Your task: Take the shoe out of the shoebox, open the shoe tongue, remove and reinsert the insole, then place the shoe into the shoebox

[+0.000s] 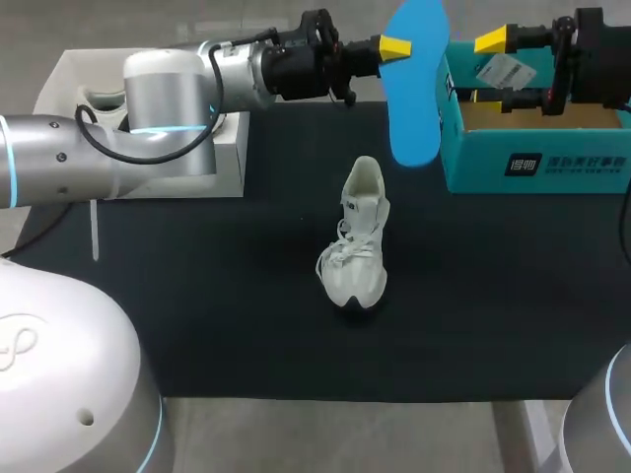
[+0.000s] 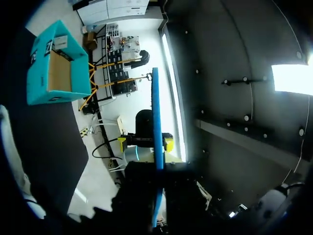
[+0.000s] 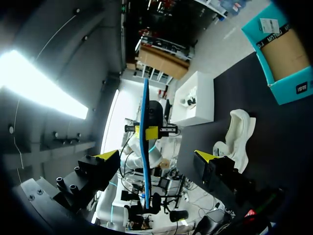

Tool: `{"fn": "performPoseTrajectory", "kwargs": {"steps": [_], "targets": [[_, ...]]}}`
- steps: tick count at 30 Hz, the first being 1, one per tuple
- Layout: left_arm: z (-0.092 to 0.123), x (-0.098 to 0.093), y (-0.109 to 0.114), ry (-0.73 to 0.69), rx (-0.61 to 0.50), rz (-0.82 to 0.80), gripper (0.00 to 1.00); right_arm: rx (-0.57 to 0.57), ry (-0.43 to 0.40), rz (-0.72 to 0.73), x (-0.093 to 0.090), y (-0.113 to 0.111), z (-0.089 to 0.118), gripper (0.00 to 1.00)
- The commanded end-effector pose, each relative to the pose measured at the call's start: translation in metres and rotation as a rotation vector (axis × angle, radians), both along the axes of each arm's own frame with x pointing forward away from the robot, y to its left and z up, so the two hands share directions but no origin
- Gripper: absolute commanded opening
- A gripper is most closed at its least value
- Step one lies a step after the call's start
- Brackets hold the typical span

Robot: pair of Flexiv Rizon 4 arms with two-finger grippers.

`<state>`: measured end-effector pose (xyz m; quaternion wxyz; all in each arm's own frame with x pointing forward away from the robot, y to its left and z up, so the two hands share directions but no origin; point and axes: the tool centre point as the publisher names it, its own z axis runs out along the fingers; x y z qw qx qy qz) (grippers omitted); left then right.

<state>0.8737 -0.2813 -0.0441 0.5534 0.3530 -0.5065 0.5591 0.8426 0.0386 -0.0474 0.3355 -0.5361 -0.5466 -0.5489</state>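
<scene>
Head view: smooth black table [image 1: 217,315].
Insole [image 1: 414,89]: flat, blue, foot-shaped, raised above the table's far side.
Left end effector [image 1: 392,47]: clamped on the insole.
Right end effector [image 1: 483,69]: fingers spread wide, above the shoebox.
Shoe [image 1: 357,241]: white, laced, upright mid-table.
Shoebox [image 1: 532,163]: teal cardboard, open, far right.

White open box [image 1: 231,160] at far left, on black mat [image 1: 246,325]

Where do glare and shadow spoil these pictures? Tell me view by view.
Head view: even light, shoe sharp against the dark mat. Left wrist view: harsh glare, foreground in deep shadow around the insole. Right wrist view: similar glare, shoe and box still clear.
</scene>
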Motion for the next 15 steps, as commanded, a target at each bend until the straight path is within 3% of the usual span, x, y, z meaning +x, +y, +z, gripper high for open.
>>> {"fn": "performPoseTrajectory", "kwargs": {"steps": [1, 3, 9, 15], "targets": [[-0.002, 0.003, -0.009, 0.122, 0.208, 0.097, 0.00, -0.001, 0.001, -0.002, 0.000, 0.001, 0.000, 1.00], [-0.005, 0.004, -0.011, 0.150, 0.261, 0.130, 0.00, -0.001, 0.001, -0.002, 0.000, 0.001, 0.000, 1.00], [-0.008, 0.003, -0.012, 0.135, 0.275, 0.146, 0.00, -0.018, 0.006, -0.016, 0.002, -0.002, 0.006, 1.00], [-0.012, 0.002, -0.012, 0.143, 0.278, 0.139, 0.00, -0.189, -0.007, -0.040, 0.005, -0.004, 0.024, 1.00]]}}
